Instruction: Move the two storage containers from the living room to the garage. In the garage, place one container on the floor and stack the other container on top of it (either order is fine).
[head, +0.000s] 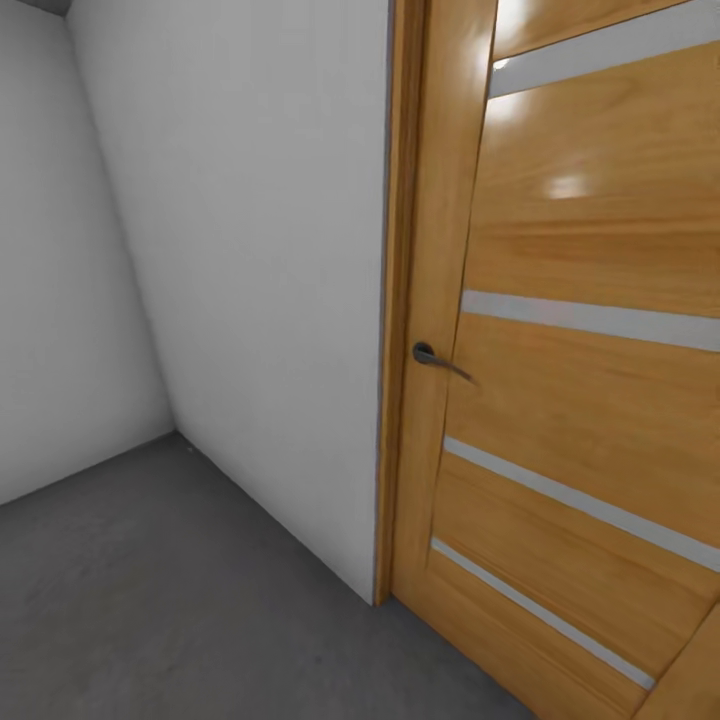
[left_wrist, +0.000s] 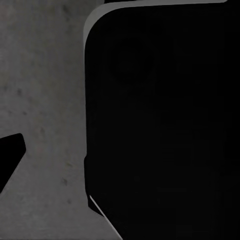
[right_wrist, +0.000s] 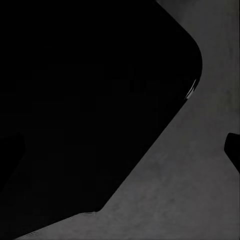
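Note:
The two storage containers are out of view. I am in the garage, facing a corner of plain grey-white walls (head: 250, 250) above the dark grey concrete floor (head: 150, 600). In the left wrist view, one black finger (left_wrist: 11, 152) of my left gripper (left_wrist: 120, 150) sits at the frame's edge over the floor, well apart from the middle, so the gripper is open and holds nothing. My right gripper (right_wrist: 125, 147) likewise has a finger (right_wrist: 233, 150) at the frame's far edge and is open and empty.
A wooden door (head: 580, 400) with pale horizontal stripes and a dark lever handle (head: 435, 357) stands close on the right, its frame (head: 400, 300) meeting the wall. A large black part of the robot's body (left_wrist: 160, 125) (right_wrist: 85, 100) hangs over the floor in both wrist views.

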